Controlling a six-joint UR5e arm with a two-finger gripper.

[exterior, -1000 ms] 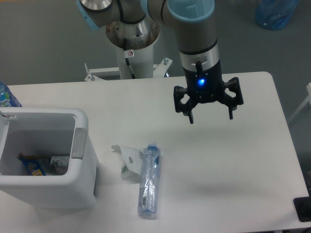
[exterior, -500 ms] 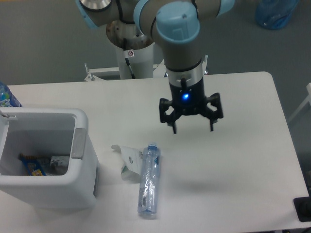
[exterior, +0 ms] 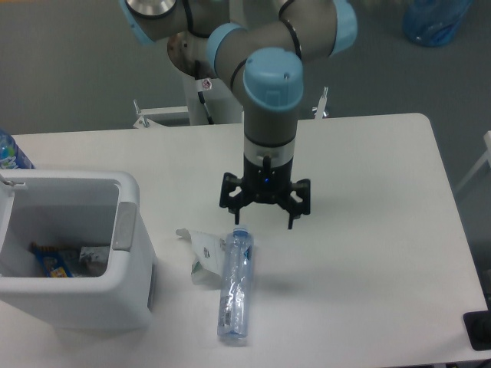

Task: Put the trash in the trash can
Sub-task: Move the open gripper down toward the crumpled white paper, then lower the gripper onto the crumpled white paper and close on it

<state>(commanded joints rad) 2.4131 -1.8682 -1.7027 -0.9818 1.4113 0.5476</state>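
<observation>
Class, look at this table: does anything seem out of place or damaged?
Yes. A crushed clear bottle and a crumpled wrapper lie touching on the table, right of the trash can, not inside it.

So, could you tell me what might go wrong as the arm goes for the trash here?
The open gripper hovers near the bottle cap end; the wrapper touches it, so a grasp may catch both or nudge one away. The smooth, crushed bottle may slip or strike the trash can rim.

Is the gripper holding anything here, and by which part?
Nothing is held. The gripper hangs open above the table, near the crushed bottle's cap end.
</observation>
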